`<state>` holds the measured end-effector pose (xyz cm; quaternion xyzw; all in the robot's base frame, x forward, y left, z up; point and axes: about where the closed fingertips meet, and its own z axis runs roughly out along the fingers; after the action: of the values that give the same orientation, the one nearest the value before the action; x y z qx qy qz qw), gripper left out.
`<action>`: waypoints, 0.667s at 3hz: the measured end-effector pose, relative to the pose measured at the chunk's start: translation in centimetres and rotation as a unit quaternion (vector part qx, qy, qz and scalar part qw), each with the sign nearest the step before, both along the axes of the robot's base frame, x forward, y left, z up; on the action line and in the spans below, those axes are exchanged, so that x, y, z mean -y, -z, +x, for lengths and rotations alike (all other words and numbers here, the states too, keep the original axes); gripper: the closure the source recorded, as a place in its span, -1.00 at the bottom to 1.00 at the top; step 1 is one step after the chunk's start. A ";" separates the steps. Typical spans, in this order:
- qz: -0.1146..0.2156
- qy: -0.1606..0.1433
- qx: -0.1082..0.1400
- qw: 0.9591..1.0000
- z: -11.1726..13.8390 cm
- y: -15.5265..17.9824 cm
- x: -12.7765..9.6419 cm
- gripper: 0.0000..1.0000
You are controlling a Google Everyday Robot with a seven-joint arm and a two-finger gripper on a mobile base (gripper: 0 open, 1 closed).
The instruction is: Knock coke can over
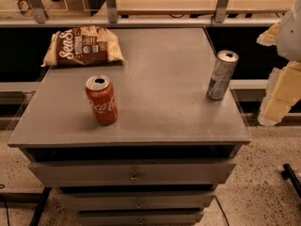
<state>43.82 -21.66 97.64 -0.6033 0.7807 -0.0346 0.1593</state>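
Observation:
The coke can [101, 100] is short and red with white script and an opened silver top. It stands upright on the grey cabinet top [160, 93], at the front left. My gripper [278, 95] shows as pale cream parts at the right edge of the camera view, beyond the cabinet's right side. It is far from the coke can and touches nothing that I can see.
A taller, slim silver-and-blue can [222, 74] stands upright near the cabinet's right edge. A brown-and-white snack bag [82, 46] lies at the back left. Drawers [134, 173] are below the top. A shelf rail [141, 20] runs behind it.

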 end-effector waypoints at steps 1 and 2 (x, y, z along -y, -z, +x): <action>0.001 -0.001 0.002 1.000 0.0 -0.1 -0.1 -1.00; 0.008 -0.024 0.007 1.000 0.4 0.0 -2.3 -1.00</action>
<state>44.18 -19.35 97.66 -0.6206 0.7648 -0.0288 0.1706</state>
